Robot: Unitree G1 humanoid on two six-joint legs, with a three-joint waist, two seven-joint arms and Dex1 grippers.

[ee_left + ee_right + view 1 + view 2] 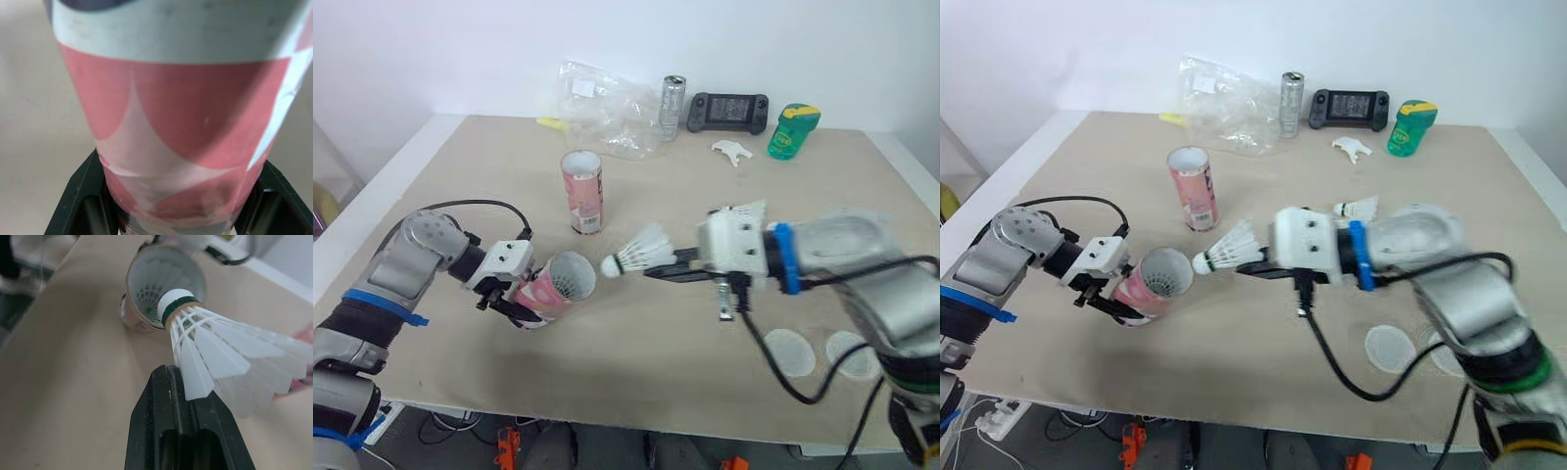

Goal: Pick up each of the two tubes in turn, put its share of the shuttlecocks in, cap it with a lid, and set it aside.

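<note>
My left gripper is shut on a pink and white tube, held just above the table and tilted so its open mouth faces right. In the right wrist view, white feathers show inside that tube. My right gripper is shut on a white shuttlecock by its feathers, with the cork tip a short way from the tube's mouth. A second tube stands upright and open behind them. Another shuttlecock lies past my right arm. Two round clear lids lie flat at the front right.
Along the back edge are a crumpled plastic bag, a silver can, a black game controller, a green bottle and a small white piece. A cable hangs from my right wrist across the table.
</note>
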